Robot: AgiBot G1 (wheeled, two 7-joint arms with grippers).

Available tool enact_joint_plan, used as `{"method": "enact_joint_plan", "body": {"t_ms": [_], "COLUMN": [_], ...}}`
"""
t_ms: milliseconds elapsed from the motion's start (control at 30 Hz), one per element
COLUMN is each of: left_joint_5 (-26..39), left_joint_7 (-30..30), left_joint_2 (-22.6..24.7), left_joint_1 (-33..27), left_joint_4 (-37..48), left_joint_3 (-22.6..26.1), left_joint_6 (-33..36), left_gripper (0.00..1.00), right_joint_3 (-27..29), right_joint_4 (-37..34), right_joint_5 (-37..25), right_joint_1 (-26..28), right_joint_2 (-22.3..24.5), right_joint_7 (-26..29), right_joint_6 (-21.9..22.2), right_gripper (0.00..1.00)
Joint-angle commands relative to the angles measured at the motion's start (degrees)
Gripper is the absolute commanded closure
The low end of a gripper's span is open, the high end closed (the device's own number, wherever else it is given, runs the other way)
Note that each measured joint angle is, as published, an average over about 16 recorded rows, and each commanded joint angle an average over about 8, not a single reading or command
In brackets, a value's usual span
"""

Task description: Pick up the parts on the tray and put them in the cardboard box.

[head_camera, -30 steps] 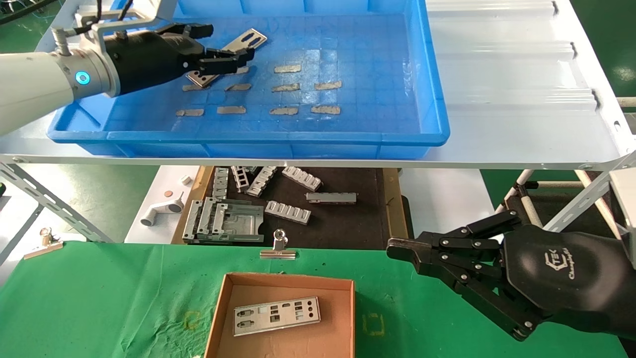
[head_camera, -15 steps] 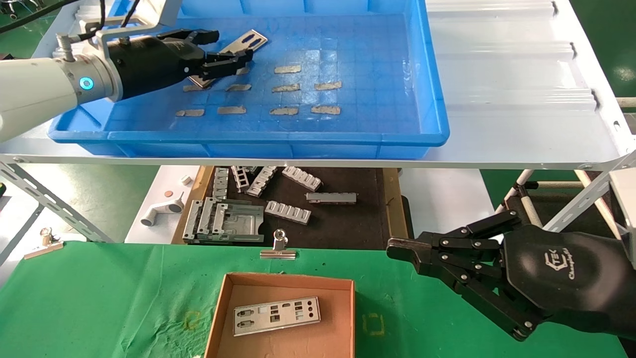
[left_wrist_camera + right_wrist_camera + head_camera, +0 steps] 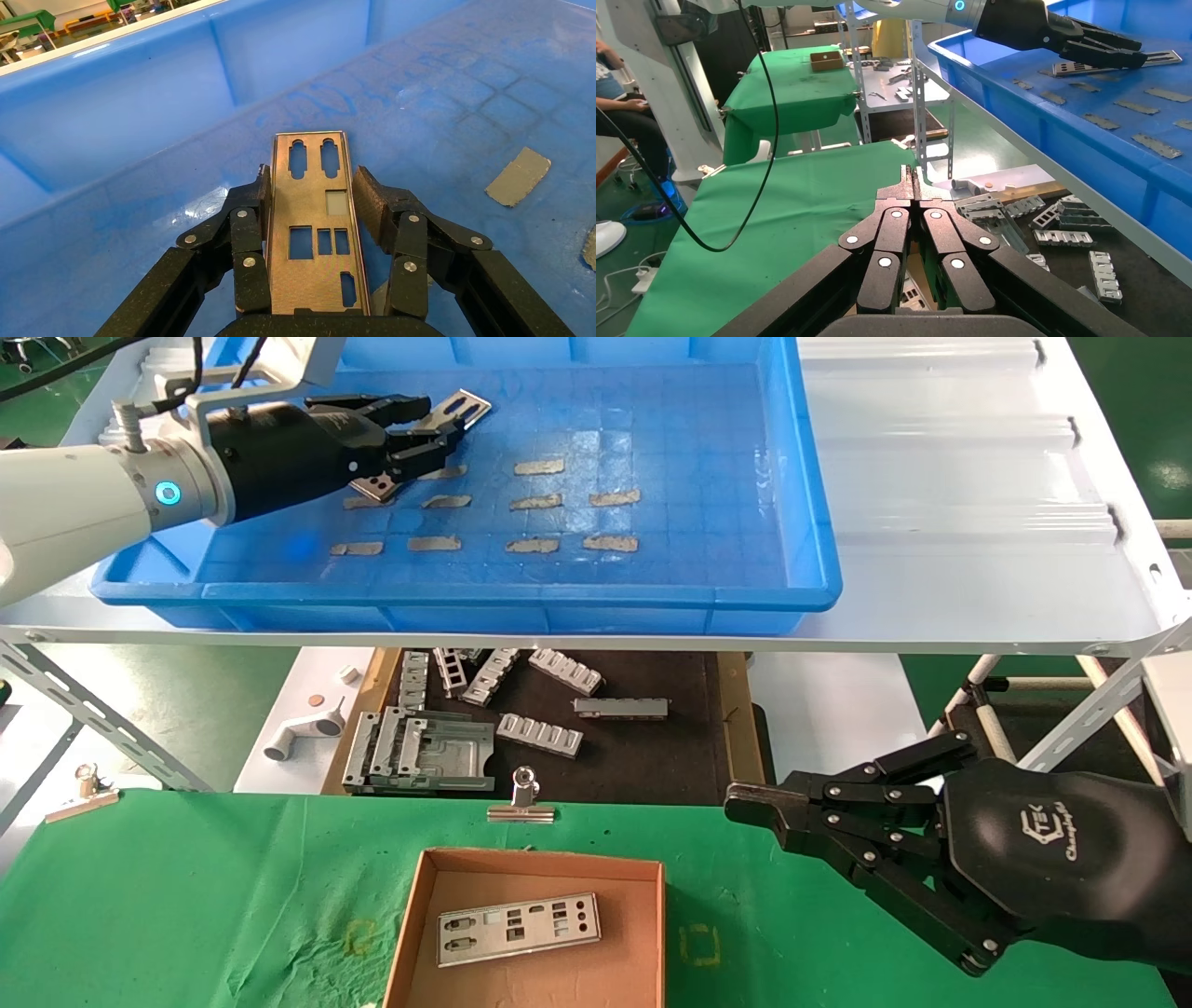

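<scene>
Change: since a second before, the plate (image 3: 424, 439) had tilted up off the tray (image 3: 652, 570) floor.
Left gripper (image 3: 313, 210): fingers (image 3: 376, 203) clamped on the plate's long edges.
Cardboard box (image 3: 643, 933): held another plate (image 3: 518, 929).
Right gripper (image 3: 745, 800): fingers together, parked above the green cloth (image 3: 186, 896).

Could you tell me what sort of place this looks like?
Probably a factory or lab workstation: a blue tray of punched metal plates on a shelf rack, loose metal brackets below, green-clothed benches beyond.
</scene>
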Motion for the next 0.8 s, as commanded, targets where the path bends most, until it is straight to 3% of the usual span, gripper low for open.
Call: {"method": "enact_joint_plan", "body": {"t_ms": [33,400,533,800], "left_joint_5": [0.0,-1.1,-1.5,-1.8], "left_joint_7": [0.1,1.3,2.3,4.8], "left_joint_2": [0.0,-2.1,-4.3,-9.2], "left_joint_1": [0.0,-2.1,-3.4,-5.4], "left_joint_4": [0.0,-1.7,-3.3,-7.8], "left_joint_3": [0.0,-0.7,-0.9,-0.2], "left_joint_6": [0.1,6.5,13.9,35.1], "left_gripper": [1.0,1.0,1.0,1.0], "right_joint_3": [0.0,0.0,0.0,0.0], "right_joint_4": [0.0,0.0,0.0,0.0], "right_joint_5": [0.0,0.0,0.0,0.0], "right_joint_1": [0.0,0.0,0.0,0.0], "right_joint_2": [0.0,0.0,0.0,0.0], "right_joint_7": [0.0,0.0,0.0,0.0], "right_joint_6": [0.0,0.0,0.0,0.0], "right_gripper": [1.0,1.0,1.0,1.0]}}
